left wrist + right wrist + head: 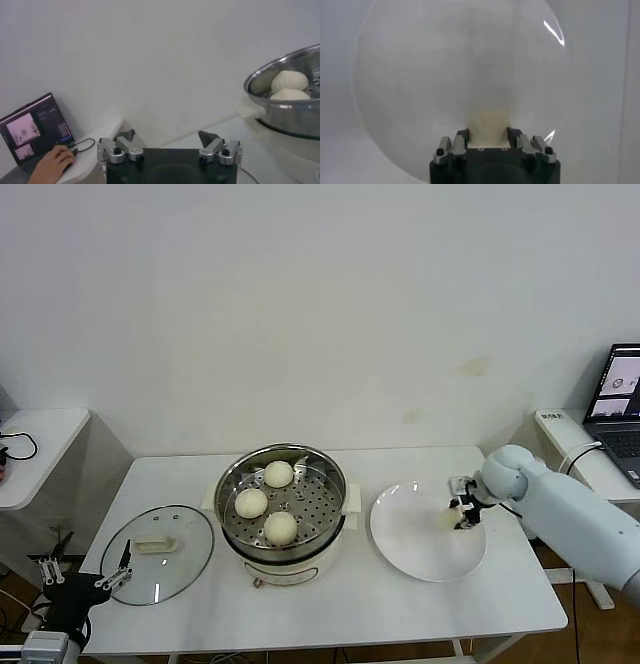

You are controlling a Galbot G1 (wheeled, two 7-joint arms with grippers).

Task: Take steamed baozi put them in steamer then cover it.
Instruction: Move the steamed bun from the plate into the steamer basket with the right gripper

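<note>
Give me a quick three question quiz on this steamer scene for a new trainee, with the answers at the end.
1. How many baozi lie in the steamer?
2. True or false: the cover is on the steamer.
3. Which gripper holds a baozi? A) left B) right C) neither

Key:
1. Three baozi.
2. False: it lies flat on the table, to the steamer's left.
3. B: the right gripper has its jaws closed on the fourth baozi over the plate; the left gripper waits open beside the table.
</note>
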